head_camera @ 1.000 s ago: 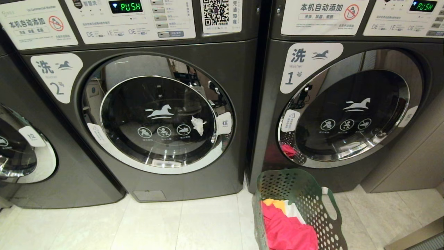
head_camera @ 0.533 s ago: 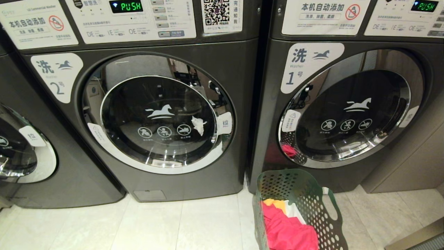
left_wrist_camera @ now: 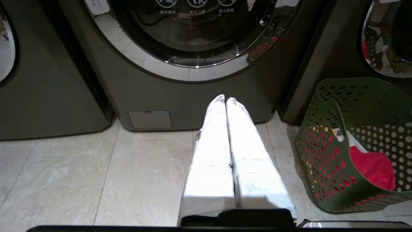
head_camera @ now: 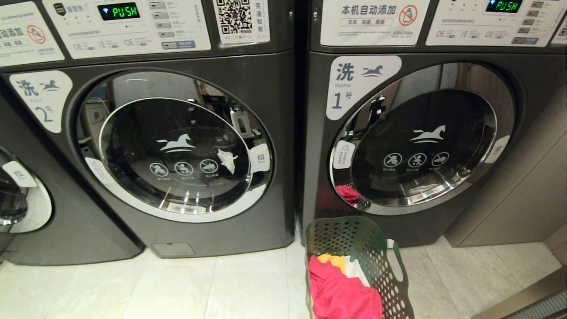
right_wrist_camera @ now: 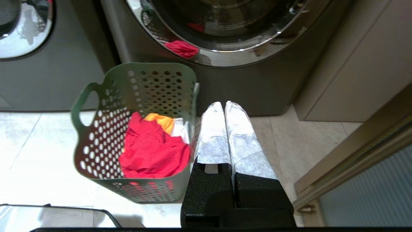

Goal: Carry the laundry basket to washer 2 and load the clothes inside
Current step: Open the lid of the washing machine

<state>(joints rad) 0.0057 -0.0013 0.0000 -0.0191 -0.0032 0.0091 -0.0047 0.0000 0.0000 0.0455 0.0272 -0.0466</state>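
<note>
We see the laundry basket (head_camera: 354, 266) standing on the floor (head_camera: 199, 288) at the near right, before washer 1 (head_camera: 443, 133), close against its base. In it lie the clothes (head_camera: 341, 292) — three garments: one pink-red on top, one orange-yellow and one white at the far side. Three washers are in view: washer 2 (head_camera: 177, 146) to the basket's left with its door closed, washer 1, and an unlabelled third (head_camera: 26, 204) cut off at far left. Open floor lies in front of washer 2; a panel wall (head_camera: 509, 199) bounds the right. Our left tool (left_wrist_camera: 225, 100) is pressed closed and empty, low before washer 2; our right tool (right_wrist_camera: 224, 104) likewise — just right of the basket.
</note>
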